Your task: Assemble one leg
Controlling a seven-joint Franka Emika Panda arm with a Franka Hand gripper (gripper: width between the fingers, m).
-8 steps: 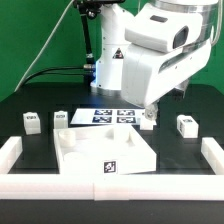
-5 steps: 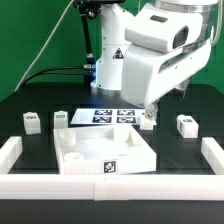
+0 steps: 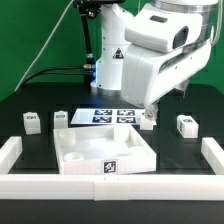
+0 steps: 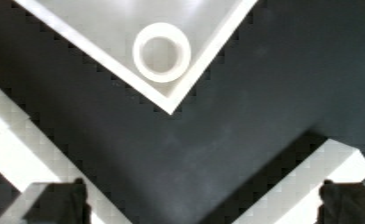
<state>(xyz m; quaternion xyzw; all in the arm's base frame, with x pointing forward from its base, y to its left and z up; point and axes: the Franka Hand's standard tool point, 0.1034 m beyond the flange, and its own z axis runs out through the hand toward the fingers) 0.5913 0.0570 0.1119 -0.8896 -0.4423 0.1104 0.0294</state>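
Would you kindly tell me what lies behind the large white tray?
The marker board, and a leg beside it; the tray's rear rim may cover the board's near edge.

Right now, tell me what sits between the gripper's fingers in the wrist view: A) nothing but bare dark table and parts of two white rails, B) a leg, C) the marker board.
A: the gripper has its fingers spread wide apart, and only the dark table and parts of two white rails show between them.
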